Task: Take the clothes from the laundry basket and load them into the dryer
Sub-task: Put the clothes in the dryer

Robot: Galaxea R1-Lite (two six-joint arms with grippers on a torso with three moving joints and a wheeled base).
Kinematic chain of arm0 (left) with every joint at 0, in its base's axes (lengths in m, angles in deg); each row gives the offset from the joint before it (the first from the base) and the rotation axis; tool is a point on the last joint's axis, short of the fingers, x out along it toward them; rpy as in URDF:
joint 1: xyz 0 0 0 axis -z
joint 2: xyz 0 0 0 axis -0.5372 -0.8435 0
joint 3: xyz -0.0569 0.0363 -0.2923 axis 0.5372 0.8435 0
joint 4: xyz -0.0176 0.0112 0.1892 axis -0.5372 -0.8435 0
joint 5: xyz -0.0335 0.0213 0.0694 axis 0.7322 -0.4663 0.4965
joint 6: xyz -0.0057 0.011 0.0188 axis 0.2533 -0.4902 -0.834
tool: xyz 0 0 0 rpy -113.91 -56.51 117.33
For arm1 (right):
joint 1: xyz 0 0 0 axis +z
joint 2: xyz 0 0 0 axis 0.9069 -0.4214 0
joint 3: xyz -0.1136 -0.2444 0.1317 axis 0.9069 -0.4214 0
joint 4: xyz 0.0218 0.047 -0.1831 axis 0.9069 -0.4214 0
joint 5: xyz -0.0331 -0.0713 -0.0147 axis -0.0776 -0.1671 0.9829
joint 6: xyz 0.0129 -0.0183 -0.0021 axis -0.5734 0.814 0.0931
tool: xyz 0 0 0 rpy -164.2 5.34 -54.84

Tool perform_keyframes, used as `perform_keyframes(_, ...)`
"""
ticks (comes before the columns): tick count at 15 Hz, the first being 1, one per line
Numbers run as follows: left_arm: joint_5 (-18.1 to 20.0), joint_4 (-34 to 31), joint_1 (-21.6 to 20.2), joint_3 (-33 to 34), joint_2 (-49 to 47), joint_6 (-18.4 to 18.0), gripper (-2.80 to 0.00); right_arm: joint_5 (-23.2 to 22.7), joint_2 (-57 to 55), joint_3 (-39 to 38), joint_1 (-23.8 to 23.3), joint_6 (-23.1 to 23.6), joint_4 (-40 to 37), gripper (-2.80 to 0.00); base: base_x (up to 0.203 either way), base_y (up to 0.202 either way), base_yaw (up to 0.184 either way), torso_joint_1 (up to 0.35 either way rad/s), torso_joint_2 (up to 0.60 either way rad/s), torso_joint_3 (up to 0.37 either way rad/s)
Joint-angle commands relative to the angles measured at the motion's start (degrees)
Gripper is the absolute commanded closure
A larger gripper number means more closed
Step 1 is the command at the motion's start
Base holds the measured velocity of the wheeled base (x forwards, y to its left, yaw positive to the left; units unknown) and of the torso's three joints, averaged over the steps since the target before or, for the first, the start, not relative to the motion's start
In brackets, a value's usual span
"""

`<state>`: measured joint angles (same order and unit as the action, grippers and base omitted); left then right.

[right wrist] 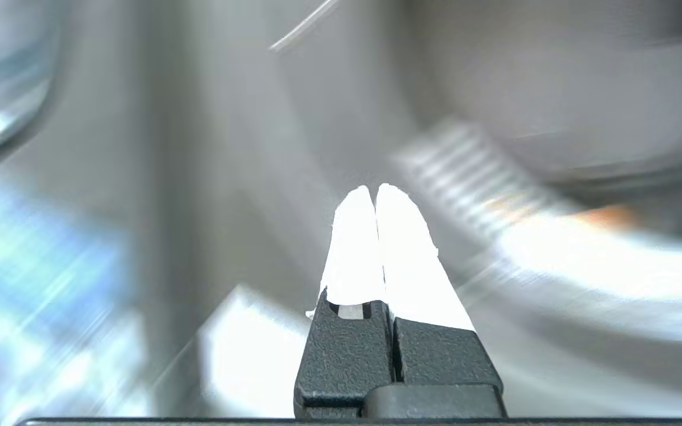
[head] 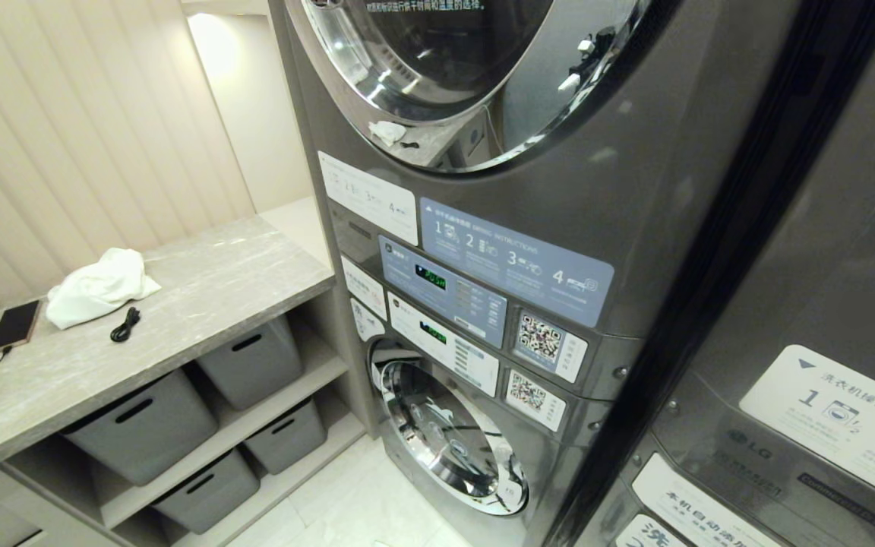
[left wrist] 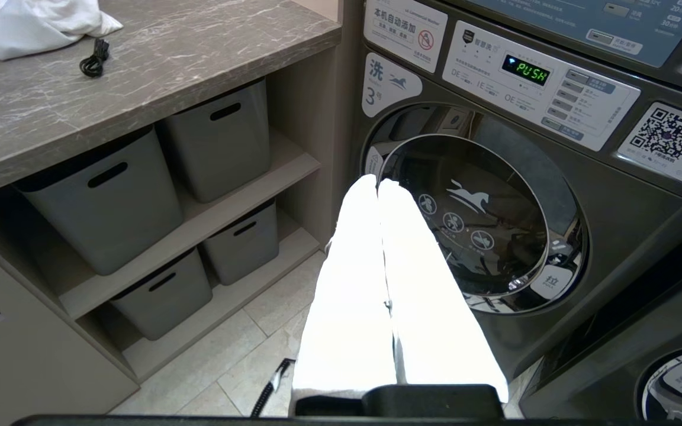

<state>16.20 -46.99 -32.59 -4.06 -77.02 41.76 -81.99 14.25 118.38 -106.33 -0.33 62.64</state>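
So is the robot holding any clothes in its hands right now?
No. Both are empty: the left gripper and the right gripper have their fingers pressed shut with nothing between them. The white cloth lies on the counter.

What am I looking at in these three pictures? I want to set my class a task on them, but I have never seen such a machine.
A wheeled robot with two arms stands in a laundry room. One camera sits on its head and shows the stacked machines: the upper door and the lower door, both closed. On the grey counter lie a white cloth, a phone and a black cable; grey bins sit beneath. The other two cameras ride on the wrists. The left gripper is shut and holds nothing, facing the lower door. The right gripper is also shut and empty; its surroundings are blurred.
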Motion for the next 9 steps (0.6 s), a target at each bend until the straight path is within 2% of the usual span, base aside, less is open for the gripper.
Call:
perform_keyframes(1, -0.01, -0.01, -0.07, 0.09, 0.02, 0.03, 0.0, -14.52, 12.4, -8.74, 0.02, 0.06, -0.52, 0.0, 0.0, 0.0, 0.0, 0.0, 0.0, 0.0)
perform_keyframes(2, -0.01, -0.01, -0.08, 0.09, 0.02, 0.03, 0.0, -19.88, 13.95, -13.92, -0.01, 0.22, -0.9, 0.0, 0.0, 0.0, 0.0, 0.0, 0.0, 0.0)
perform_keyframes(4, -0.01, -0.01, -0.08, 0.09, 0.02, 0.03, 0.0, -25.32, 14.08, -22.8, -0.15, 1.99, -1.38, 0.0, 0.0, 0.0, 0.0, 0.0, 0.0, 0.0)
perform_keyframes(6, -0.01, -0.01, -0.08, 0.09, 0.02, 0.03, 0.0, -25.82, 14.08, -28.98, -0.26, 5.5, -1.66, 0.0, 0.0, 0.0, 0.0, 0.0, 0.0, 0.0)
perform_keyframes(9, -0.01, -0.01, -0.08, 0.09, 0.02, 0.03, 0.0, -25.19, 14.08, -29.18, -0.31, 6.15, -1.72, 0.0, 0.0, 0.0, 0.0, 0.0, 0.0, 0.0)
